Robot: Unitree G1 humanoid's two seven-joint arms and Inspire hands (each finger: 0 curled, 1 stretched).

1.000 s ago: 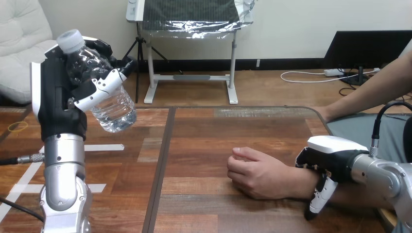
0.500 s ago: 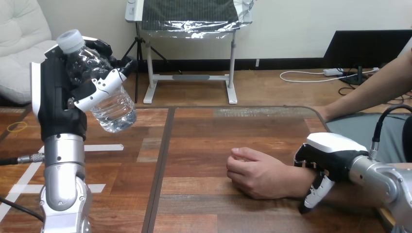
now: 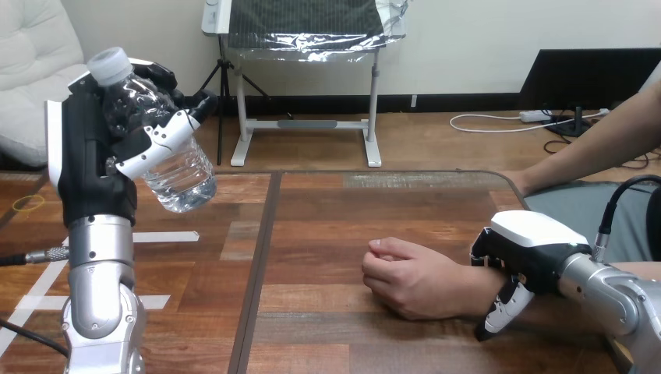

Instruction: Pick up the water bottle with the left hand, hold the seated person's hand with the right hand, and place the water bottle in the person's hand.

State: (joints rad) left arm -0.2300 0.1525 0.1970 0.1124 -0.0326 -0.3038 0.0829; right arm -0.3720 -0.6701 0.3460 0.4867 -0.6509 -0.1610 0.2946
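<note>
A clear water bottle (image 3: 173,167) with a grey cap is held tilted, well above the table's left part, in my left hand (image 3: 93,160), whose fingers and thumb curl round it. The person's hand (image 3: 413,280) rests on the table (image 3: 327,226) at centre right, loosely closed, knuckles up. My right hand (image 3: 524,253) sits over the person's wrist, its thumb curled down on the near side and the palm on top; the far-side fingers are hidden.
White tape strips (image 3: 156,237) mark the table's left part. A yellow rubber band (image 3: 28,203) lies near the far left edge. The person's other arm (image 3: 592,152) reaches in at the upper right, beyond the table's far right corner.
My right hand has slid a little leftward along the person's wrist. The left hand with the bottle has hardly moved. The person's hand stays in place.
</note>
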